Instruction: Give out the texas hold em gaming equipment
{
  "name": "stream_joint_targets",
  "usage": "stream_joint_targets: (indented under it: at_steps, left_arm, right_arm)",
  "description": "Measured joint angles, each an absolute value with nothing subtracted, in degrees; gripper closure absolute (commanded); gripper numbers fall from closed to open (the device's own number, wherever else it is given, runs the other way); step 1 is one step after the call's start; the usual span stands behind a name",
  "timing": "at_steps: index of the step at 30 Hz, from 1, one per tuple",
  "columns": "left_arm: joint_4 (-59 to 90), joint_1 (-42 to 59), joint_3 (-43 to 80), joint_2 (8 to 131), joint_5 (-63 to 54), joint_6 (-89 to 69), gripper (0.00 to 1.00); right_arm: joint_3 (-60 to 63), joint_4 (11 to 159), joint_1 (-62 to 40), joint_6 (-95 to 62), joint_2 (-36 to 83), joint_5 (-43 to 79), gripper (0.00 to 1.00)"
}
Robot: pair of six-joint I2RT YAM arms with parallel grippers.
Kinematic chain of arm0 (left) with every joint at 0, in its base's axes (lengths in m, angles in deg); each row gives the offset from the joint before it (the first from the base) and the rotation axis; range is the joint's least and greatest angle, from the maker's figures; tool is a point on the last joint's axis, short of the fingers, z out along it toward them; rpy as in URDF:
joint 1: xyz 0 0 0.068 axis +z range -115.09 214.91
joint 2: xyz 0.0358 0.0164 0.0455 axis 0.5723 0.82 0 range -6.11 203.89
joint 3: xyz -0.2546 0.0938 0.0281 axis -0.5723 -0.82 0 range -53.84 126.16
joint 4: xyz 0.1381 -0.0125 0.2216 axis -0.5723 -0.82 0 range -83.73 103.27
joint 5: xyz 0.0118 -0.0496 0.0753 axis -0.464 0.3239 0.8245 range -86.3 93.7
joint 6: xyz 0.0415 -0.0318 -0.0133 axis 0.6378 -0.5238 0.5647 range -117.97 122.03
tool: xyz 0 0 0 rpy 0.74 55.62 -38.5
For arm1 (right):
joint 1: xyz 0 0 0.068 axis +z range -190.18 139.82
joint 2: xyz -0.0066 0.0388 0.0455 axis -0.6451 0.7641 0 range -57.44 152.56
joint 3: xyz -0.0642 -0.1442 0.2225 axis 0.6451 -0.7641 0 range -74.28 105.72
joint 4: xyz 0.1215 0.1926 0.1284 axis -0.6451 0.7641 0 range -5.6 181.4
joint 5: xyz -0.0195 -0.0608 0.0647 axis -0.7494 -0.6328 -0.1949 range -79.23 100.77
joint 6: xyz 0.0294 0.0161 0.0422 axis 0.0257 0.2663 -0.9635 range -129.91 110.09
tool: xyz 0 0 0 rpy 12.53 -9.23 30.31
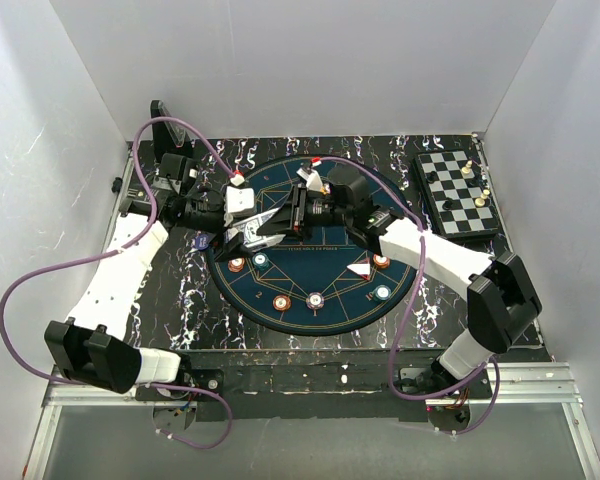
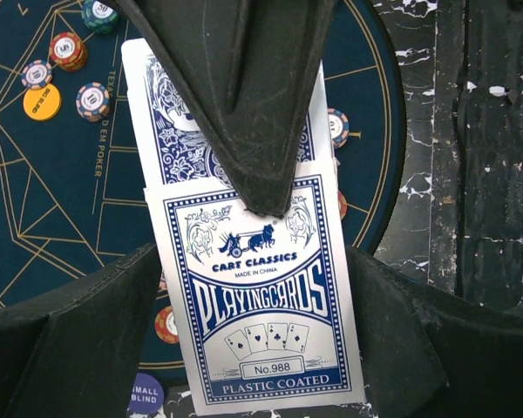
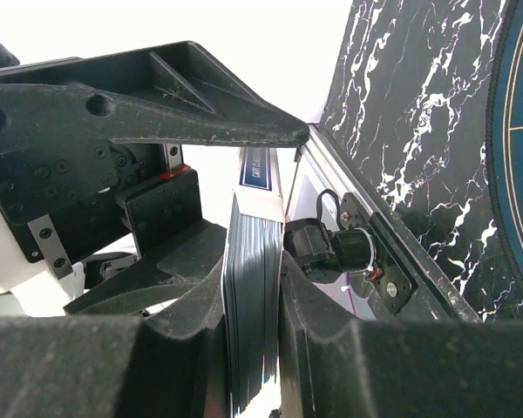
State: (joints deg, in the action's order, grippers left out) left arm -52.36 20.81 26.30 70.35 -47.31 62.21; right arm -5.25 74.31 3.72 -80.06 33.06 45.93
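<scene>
Blue-backed cards (image 2: 161, 100) are being drawn from their card box (image 2: 270, 340) above the mat (image 2: 52, 218), apparently ahead of dealing. The box is being pinched at both long edges by the part-open left gripper (image 2: 254, 257); the cards are being clamped by the narrow right gripper (image 3: 253, 270). A straight pull apart is being called for.

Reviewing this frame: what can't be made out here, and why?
- Right wrist: card faces; the deck, held by the right gripper, shows edge-on only.
- Left wrist: whether the left gripper truly clamps the card box; its jaws flank it, contact lines in shadow.
- Left wrist: where deck meets box, covered by the right gripper's finger.
- Top view: chess pieces on the chessboard, too small to identify.
</scene>
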Motion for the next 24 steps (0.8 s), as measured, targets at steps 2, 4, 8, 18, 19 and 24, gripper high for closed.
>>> stream_joint_targets:
  at_steps: [2, 4, 8, 18, 19, 24]
  left_arm:
    - [-51.61, 20.78, 25.71, 70.16, -46.52, 61.93, 0.19]
    - [-51.4, 20.78, 25.36, 70.05, -45.95, 61.8, 0.22]
    - [-50.91, 20.7, 25.01, 69.94, -44.86, 61.32, 0.34]
    - [-49.6, 20.52, 23.45, 68.43, -43.81, 60.16, 0.66]
    - [-49.63, 20.52, 23.45, 68.43, -43.79, 60.07, 0.71]
    - [-49.8, 20.46, 23.35, 68.43, -43.72, 60.33, 0.87]
  right_arm:
    - [-4.92, 74.27, 3.99, -80.26, 33.82, 45.89, 0.99]
    - [-4.55, 74.27, 4.23, -80.28, 34.57, 45.69, 0.99]
    - [-4.5, 74.29, 4.27, -80.43, 34.92, 45.17, 0.99]
    - [-4.5, 74.29, 4.53, -80.22, 34.92, 44.84, 0.78]
    - [-4.5, 74.33, 4.53, -80.22, 34.92, 44.84, 0.74]
    - [-4.48, 75.75, 4.53, -78.82, 34.57, 44.88, 0.57]
